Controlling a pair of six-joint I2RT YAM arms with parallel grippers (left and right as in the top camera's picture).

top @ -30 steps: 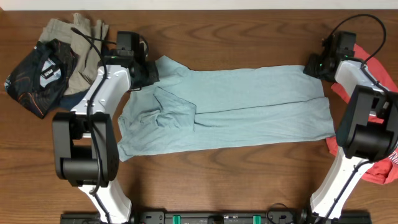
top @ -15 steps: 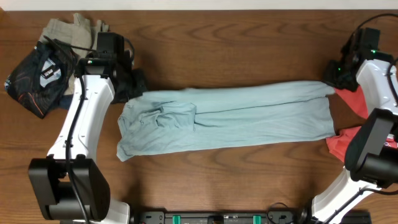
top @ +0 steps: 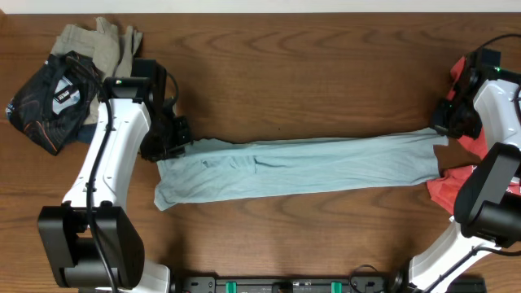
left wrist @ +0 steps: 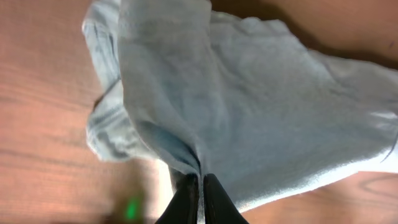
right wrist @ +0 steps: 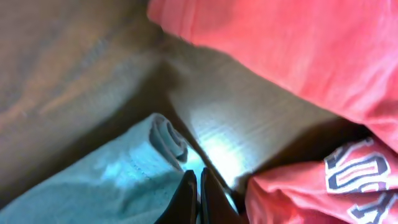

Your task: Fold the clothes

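Note:
The pale blue-grey T-shirt [top: 301,167] lies across the table's middle as a long narrow band, folded lengthwise. My left gripper [top: 173,138] is shut on its upper left edge; the left wrist view shows the cloth [left wrist: 249,99] pinched between the black fingers [left wrist: 200,186]. My right gripper [top: 446,129] is shut on the shirt's upper right corner; the right wrist view shows blue cloth [right wrist: 118,180] at the fingers [right wrist: 198,186]. The red T-shirt with white lettering [top: 468,187] lies at the right edge, partly under my right arm, and shows in the right wrist view [right wrist: 298,56].
A pile of other clothes, a dark printed one [top: 49,98] and a khaki one [top: 102,53], lies at the back left corner. Bare wooden table [top: 309,73] stretches behind the shirt and in front of it.
Both grippers moved toward the front, carrying the shirt's far edge over onto its near part. The shirt went from a wide spread to a narrow band. The right arm shifted right.

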